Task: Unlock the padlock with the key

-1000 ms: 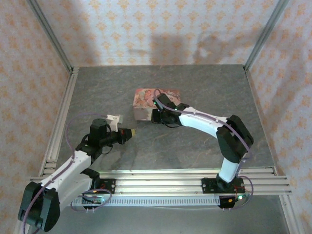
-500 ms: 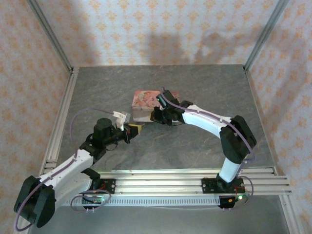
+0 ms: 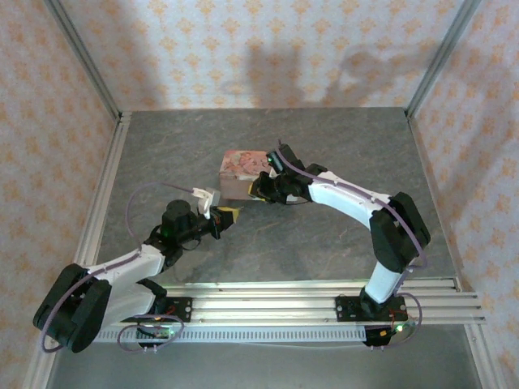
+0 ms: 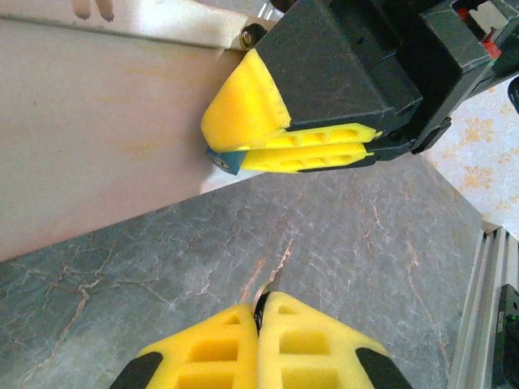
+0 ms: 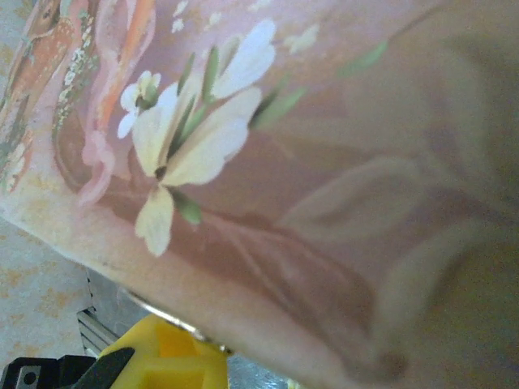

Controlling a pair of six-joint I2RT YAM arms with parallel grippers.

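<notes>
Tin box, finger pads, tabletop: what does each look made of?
Tin box: likely painted sheet metal, smooth low sheen, printed flowers. Finger pads: yellow plastic or rubber, matte, moulded hollow cells. Tabletop: grey, veined like stone; stone or laminate, cannot tell.

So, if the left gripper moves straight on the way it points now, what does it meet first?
The left gripper would probably meet the right gripper, shut on the teal padlock, just before the tin. Depth is unclear.

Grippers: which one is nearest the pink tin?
The right gripper, at the tin's near side, shut on the teal padlock; the left gripper hangs short.
</notes>
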